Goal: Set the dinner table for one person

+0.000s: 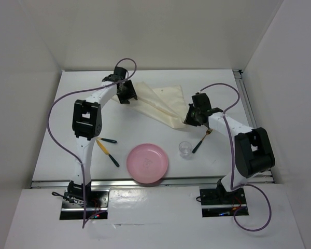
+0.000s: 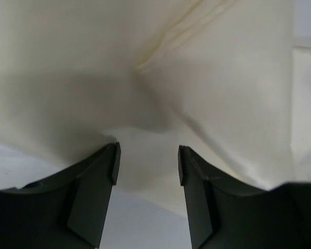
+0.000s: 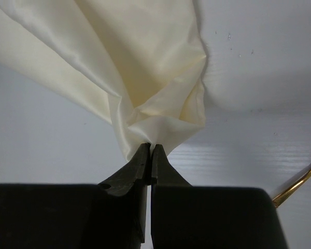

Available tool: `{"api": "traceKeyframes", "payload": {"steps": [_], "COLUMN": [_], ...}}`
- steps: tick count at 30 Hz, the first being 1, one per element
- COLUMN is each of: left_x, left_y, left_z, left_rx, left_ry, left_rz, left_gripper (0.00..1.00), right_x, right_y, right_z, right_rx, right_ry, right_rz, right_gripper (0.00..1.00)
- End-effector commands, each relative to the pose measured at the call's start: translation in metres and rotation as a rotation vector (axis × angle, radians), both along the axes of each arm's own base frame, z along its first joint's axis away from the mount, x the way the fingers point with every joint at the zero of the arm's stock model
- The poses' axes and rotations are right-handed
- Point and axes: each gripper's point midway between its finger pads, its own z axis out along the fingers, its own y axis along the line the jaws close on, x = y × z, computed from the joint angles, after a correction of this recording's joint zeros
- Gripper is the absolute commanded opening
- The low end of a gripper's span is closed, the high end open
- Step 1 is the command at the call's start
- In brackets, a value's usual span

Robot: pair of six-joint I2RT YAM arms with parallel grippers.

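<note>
Nearest the arm bases, the pink plate (image 1: 147, 163) lies close to the front rail of the dinner table (image 1: 145, 130), the wide white top that carries everything here. Just beyond the plate and to its right stands a small clear cup (image 1: 185, 149), upright. Close beside the cup lies a fork (image 1: 201, 142) with a dark handle and gold head, angled away from the plate; these two sit between the plate and the right arm's wrist. To the plate's left lies a dark-handled utensil (image 1: 110, 155) with a gold end. Just past it is a second dark handle (image 1: 109, 140), its other end hidden under the left arm (so what kind of piece it is cannot be told). Farther from the plate, beyond and to its right, the right gripper (image 3: 150, 153) has its fingers pressed together on the near corner of the cream cloth (image 1: 160, 101), which bunches into folds at the pinch. The cloth spreads creased and skewed across the table well beyond the plate. Farthest from the plate, beyond and slightly to its left, the left gripper (image 2: 147, 161) is at the cloth's far left edge. Its jaws are spread apart over the fabric and clamp nothing.
</note>
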Motion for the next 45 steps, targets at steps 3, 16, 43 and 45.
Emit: {"api": "traceKeyframes", "payload": {"steps": [3, 16, 43, 45], "left_x": [-0.037, -0.059, -0.029, -0.027], "left_y": [0.023, 0.028, 0.02, 0.018], "left_z": [-0.018, 0.071, -0.002, -0.001], "left_rx": [0.07, 0.085, 0.129, 0.117], "left_ry": [0.059, -0.073, 0.066, 0.057], "left_rz": [0.033, 0.062, 0.015, 0.01], "left_gripper": [0.66, 0.66, 0.8, 0.77], "right_x": [-0.005, -0.01, -0.001, 0.002], "right_y": [-0.013, -0.034, -0.028, -0.027], "right_z": [0.014, 0.018, 0.026, 0.029], "right_rx": [-0.069, -0.137, -0.122, -0.12], "right_ry": [-0.036, -0.047, -0.063, -0.072], "right_rz": [-0.014, -0.039, -0.02, -0.021], "right_gripper": [0.0, 0.0, 0.0, 0.0]}}
